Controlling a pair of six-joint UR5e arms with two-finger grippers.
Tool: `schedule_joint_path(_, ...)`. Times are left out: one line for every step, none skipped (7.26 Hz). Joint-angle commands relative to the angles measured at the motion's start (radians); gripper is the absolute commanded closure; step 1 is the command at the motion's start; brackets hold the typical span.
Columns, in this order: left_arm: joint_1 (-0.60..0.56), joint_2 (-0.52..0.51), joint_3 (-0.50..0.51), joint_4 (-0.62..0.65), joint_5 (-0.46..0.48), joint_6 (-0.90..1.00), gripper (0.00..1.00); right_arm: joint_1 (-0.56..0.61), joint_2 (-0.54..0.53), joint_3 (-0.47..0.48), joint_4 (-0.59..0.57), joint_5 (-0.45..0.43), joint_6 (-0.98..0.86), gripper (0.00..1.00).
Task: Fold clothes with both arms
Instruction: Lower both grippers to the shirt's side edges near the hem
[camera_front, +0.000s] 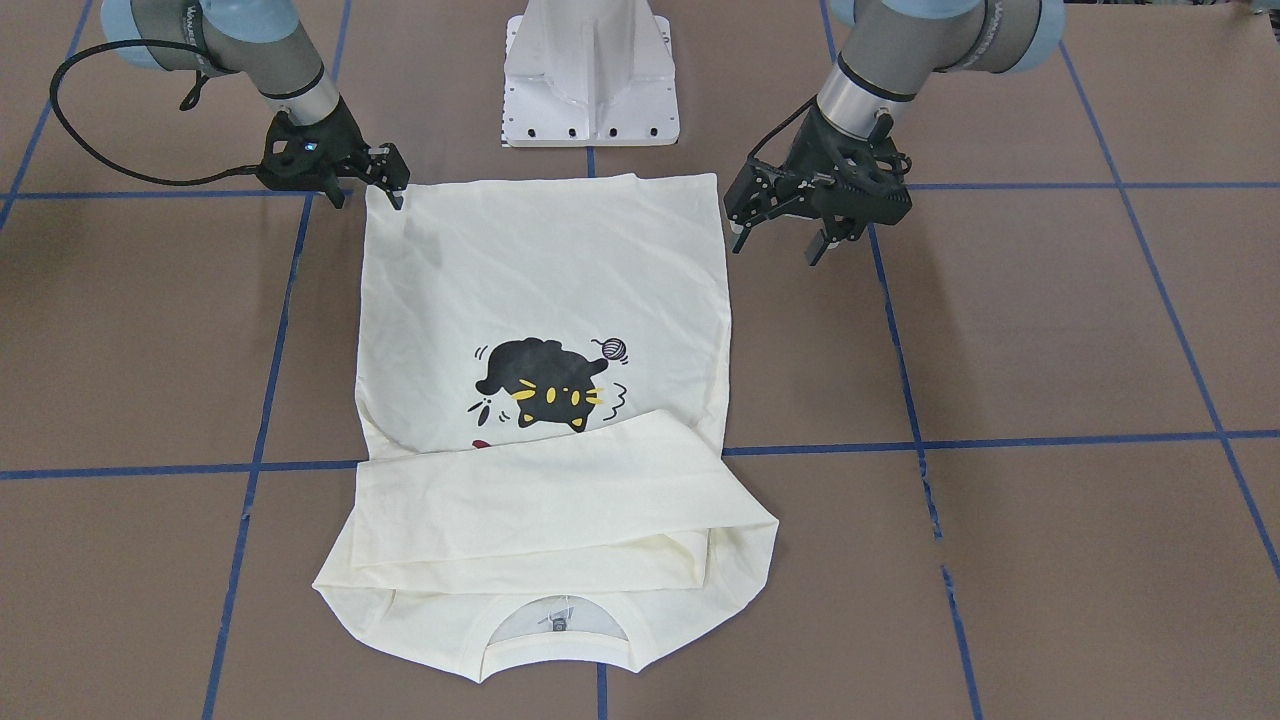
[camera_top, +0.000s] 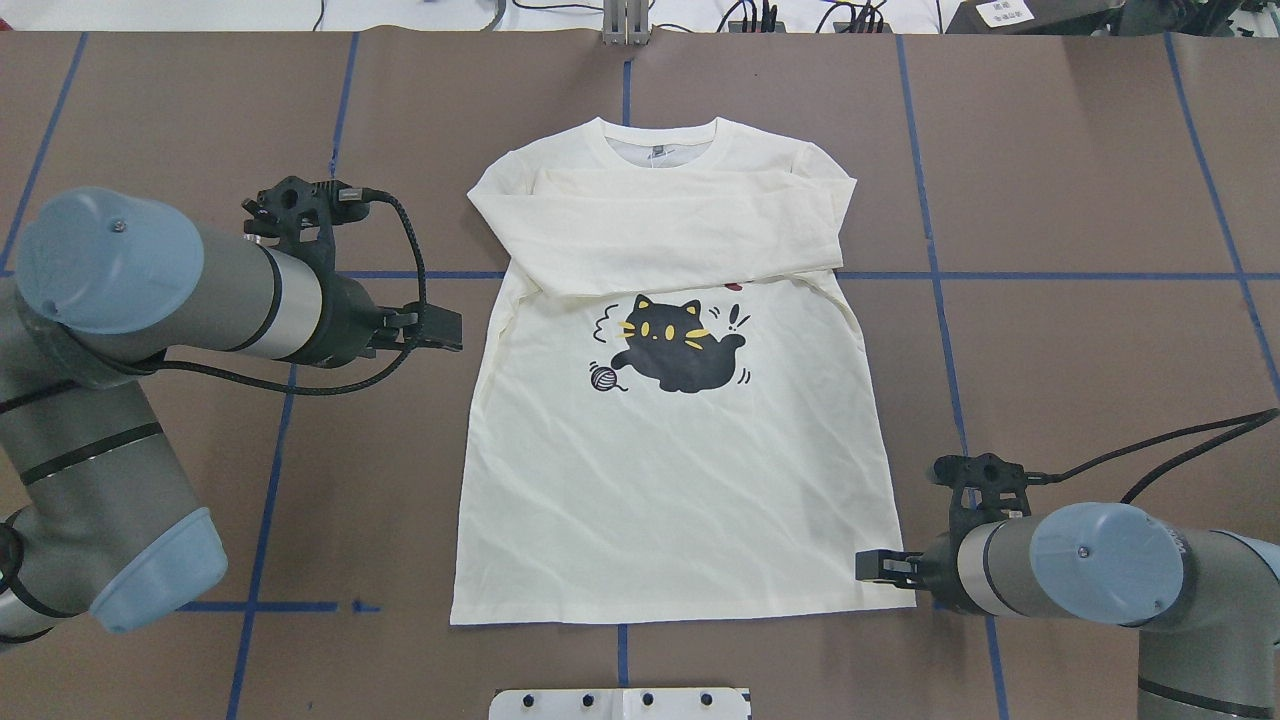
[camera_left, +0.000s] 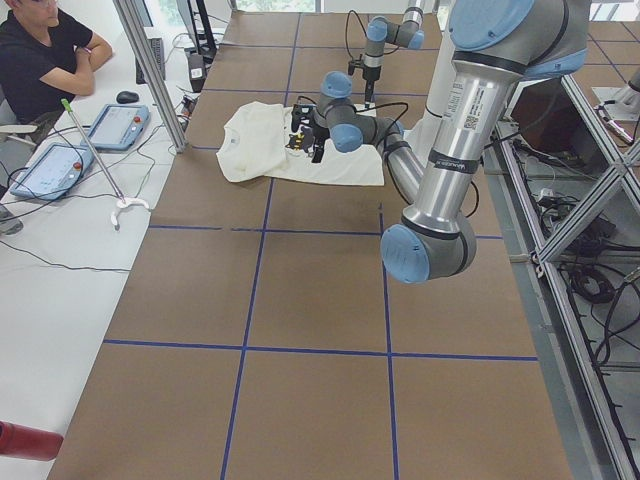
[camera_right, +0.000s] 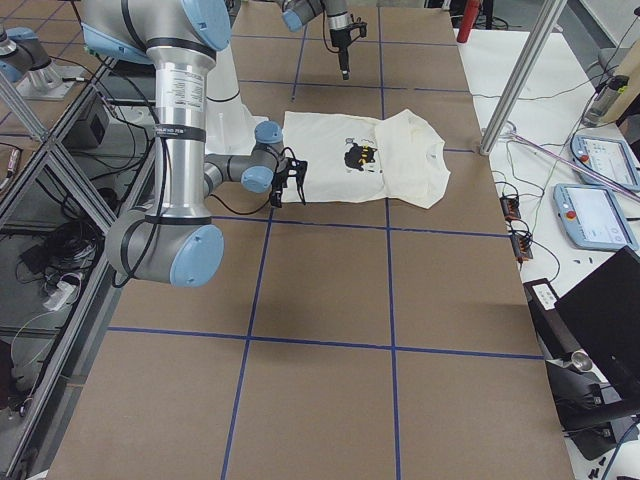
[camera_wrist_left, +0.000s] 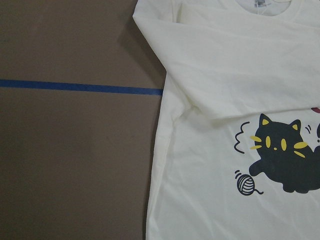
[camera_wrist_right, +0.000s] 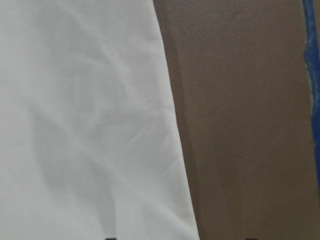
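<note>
Centrally on the brown table (camera_top: 1050, 350) lies the cream long-sleeved T-shirt (camera_top: 670, 480), spread flat with its printed side up. Its collar (camera_top: 660, 135) points toward the table's far edge, away from the robot, and its hem runs along the edge nearest the white pedestal (camera_front: 590, 90). Both sleeves (camera_top: 680, 235) are folded across the chest, one over the other. They lie just above the black cat print (camera_top: 675, 350) and hide all but a red speck of the lettering.

The left gripper (camera_front: 777, 250) hangs over bare table just beside the shirt's side edge on the robot's left. Its fingers are spread apart, it grasps nothing, and it is clear of the cloth.

The right gripper (camera_front: 368, 198) sits low at the hem corner on the robot's right. Its fingers are also parted. In the right wrist view one fingertip shows over the cloth and the other over the table, so they straddle the side edge. Whether either tip touches the fabric cannot be told.

Blue tape lines (camera_top: 1050, 277) divide the table into squares.
</note>
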Motion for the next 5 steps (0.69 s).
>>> schedule_joint_path(0.0, -0.001, 0.0, 0.0, -0.002, 0.0, 0.01, -0.003, 0.0, 0.0, 0.0, 0.008, 0.001, 0.36)
schedule_joint_path(0.0, -0.001, 0.0, 0.002, -0.002, 0.0, 0.01, -0.003, 0.0, 0.0, 0.0, 0.011, 0.001, 0.54)
schedule_joint_path(0.0, -0.003, 0.0, 0.002, -0.002, 0.0, 0.01, -0.003, 0.0, 0.0, -0.002, 0.016, 0.001, 0.67)
schedule_joint_path(0.0, -0.002, 0.0, 0.002, -0.003, 0.0, 0.01, -0.003, 0.0, 0.0, 0.0, 0.022, 0.001, 0.77)
schedule_joint_path(0.0, -0.001, 0.0, 0.002, -0.002, 0.0, 0.01, -0.003, 0.0, 0.0, 0.0, 0.022, 0.001, 0.84)
